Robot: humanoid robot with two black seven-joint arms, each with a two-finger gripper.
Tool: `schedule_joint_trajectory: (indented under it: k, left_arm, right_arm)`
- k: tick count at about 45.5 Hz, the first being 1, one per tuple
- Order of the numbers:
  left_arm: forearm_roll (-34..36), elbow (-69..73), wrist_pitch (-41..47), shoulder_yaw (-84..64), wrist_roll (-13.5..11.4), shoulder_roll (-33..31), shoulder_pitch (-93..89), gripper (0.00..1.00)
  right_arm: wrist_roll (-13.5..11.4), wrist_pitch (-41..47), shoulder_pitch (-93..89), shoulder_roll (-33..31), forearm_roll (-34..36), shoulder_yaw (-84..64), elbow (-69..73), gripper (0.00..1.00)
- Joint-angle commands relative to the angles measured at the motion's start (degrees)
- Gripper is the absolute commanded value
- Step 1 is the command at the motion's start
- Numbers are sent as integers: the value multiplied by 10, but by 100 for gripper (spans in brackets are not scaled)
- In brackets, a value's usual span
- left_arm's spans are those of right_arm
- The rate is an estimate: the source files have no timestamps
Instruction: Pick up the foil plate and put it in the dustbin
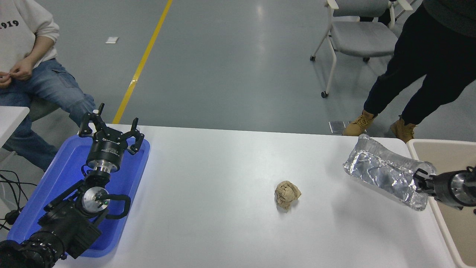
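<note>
From my station, the only legible print I could make out was the number "919" in dark figures on the pale sweatshirt (22, 33) of the person seated at the upper left of the frame. The left gripper (110, 133) carried a small white marking on its black body, too small for me to read.

A white table (223, 167) is being shown across the lower half of the frame, its far edge running from left to right just below the middle. A shallow blue tray (55, 186) is being carried at its lower left, overhanging the table's left edge. A small crumpled brown paper ball (287, 194) is lying directly on the bare top, right of centre and well apart from the tray.
</note>
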Motion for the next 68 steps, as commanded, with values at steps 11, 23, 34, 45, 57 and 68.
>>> schedule_joint_trajectory:
  k: [11,23,34,45,57,68]
  left_arm:
    - [0,0,0,0,0,0,1,100]
    - [-1,0,0,0,0,0,1,100]
    - [-1,0,1,0,0,0,1,100]
    - [0,0,0,0,0,0,1,100]
    - [0,0,0,0,0,0,1,100]
    - [0,0,0,0,0,0,1,100]
  right_arm:
    - [-5,189,297,7,-44,-127,18,0]
    - [-6,242,389,9,-80,-154,18,0]
    - [-6,262,437,9,-98,-169,18,0]
    - [-6,261,432,7,-100,-171,16,0]
    - [-9,195,369,-26,-91,-165,-34,0]
    - [-13,109,186,-67,-63,-127,-172,0]
